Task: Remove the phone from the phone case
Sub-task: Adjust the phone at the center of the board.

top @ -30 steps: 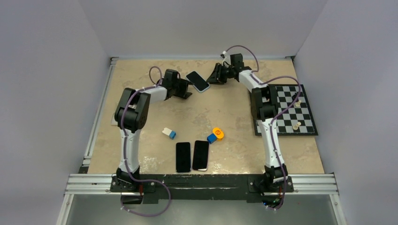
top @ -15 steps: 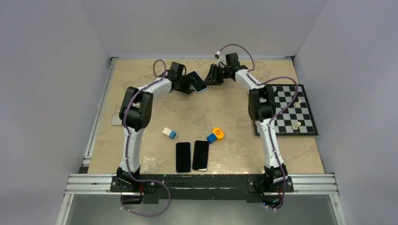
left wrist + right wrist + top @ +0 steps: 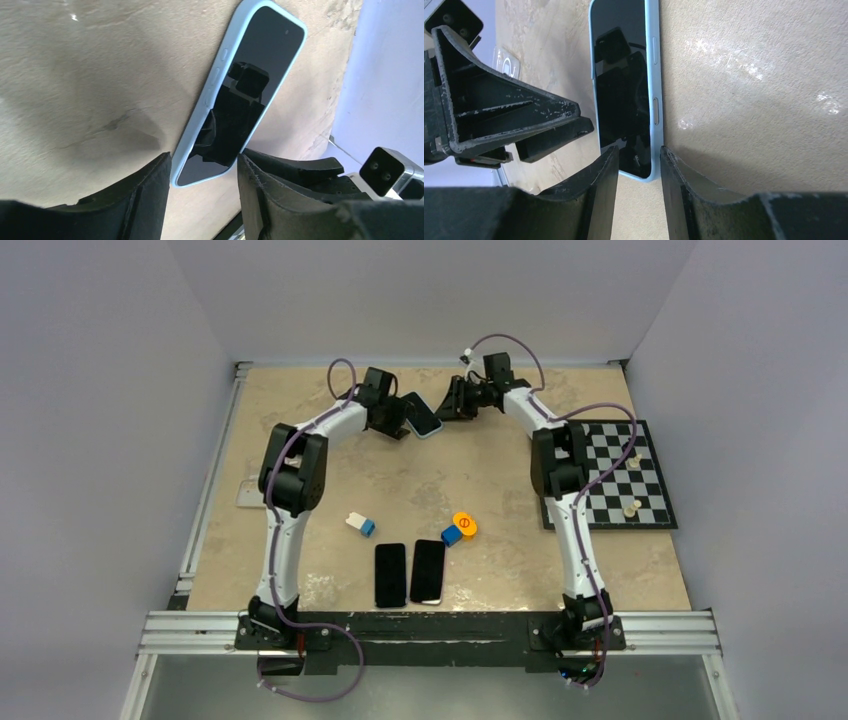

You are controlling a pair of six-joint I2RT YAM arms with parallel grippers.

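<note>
A phone in a light-blue case (image 3: 421, 414) lies screen up at the back middle of the table. My left gripper (image 3: 401, 420) is at its left end and my right gripper (image 3: 449, 405) at its right end. In the left wrist view the phone (image 3: 240, 95) runs away from my left gripper (image 3: 202, 172), whose jaws are open with the near end of the case just past the tips. In the right wrist view my right gripper (image 3: 638, 160) is open with the phone's (image 3: 624, 85) near corner between the tips. I cannot tell if either finger touches the case.
Two bare black phones (image 3: 390, 574) (image 3: 427, 571) lie side by side near the front. An orange disc (image 3: 465, 524), a blue block (image 3: 451, 535) and a white-and-blue block (image 3: 360, 525) lie mid-table. A chessboard (image 3: 600, 490) with pieces is on the right.
My left gripper has turned a little at the phone's left end. My right gripper has edged left toward its other end. The phone has turned a little.
</note>
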